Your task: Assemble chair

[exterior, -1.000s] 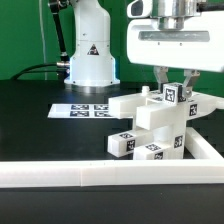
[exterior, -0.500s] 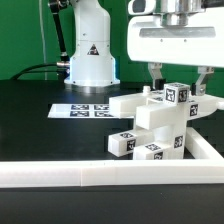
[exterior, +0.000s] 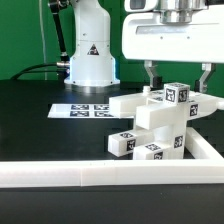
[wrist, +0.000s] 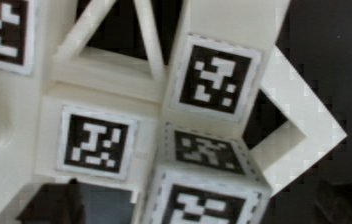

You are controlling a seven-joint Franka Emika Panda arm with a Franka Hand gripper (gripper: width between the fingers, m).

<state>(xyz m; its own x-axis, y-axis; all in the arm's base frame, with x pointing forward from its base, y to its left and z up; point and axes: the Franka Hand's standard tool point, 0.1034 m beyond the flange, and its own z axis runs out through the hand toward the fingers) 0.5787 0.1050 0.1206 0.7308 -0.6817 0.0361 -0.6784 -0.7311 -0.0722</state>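
Pincer (exterior: 177, 76) spread wide above the part-built chair (exterior: 155, 118), touching nothing.

The chair stands at the exterior view's right on the black worktop (exterior: 40, 115), just behind the white rail (exterior: 60, 177) along the near edge. The arm's upper part is cut off by the frame. The wrist view crowds in so close that only tagged white faces of the chair (wrist: 146, 150) show; its outline is lost. No readable writing: only black-and-white square tags, also on the marker board (exterior: 84, 110) further back.
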